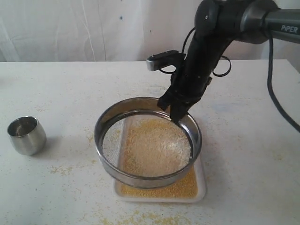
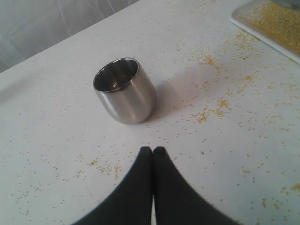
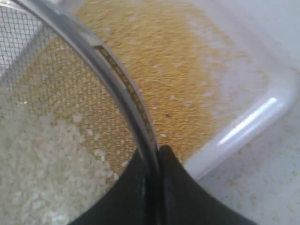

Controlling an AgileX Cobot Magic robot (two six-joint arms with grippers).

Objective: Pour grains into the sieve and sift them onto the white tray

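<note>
The grains (image 1: pixel 157 147) are seen as a pale heap on the mesh of the sieve (image 1: pixel 140 180), with the left part of the mesh left bare. A finer yellow layer (image 1: pixel 180 189) is spread on the white tray (image 1: pixel 202 185) beneath. The sieve is placed over the tray at the middle of the table (image 1: pixel 253 154), toward its near edge, so that only the tray's near and right margins are exposed. Whether sieve and tray touch cannot be told.

The far rim of the sieve is clamped between the fingers of the right hand (image 1: pixel 177 118), one finger inside the ring and one outside, as shown in the right wrist view (image 3: pixel 151 154).

A small steel cup (image 1: pixel 26 135) stands upright at the left, well apart from the tray. The left hand (image 2: pixel 153 151) is seen near the cup (image 2: pixel 125 91), its fingers pressed together with nothing between them. Loose yellow grains (image 2: pixel 206 112) are scattered over the table between cup and tray.
</note>
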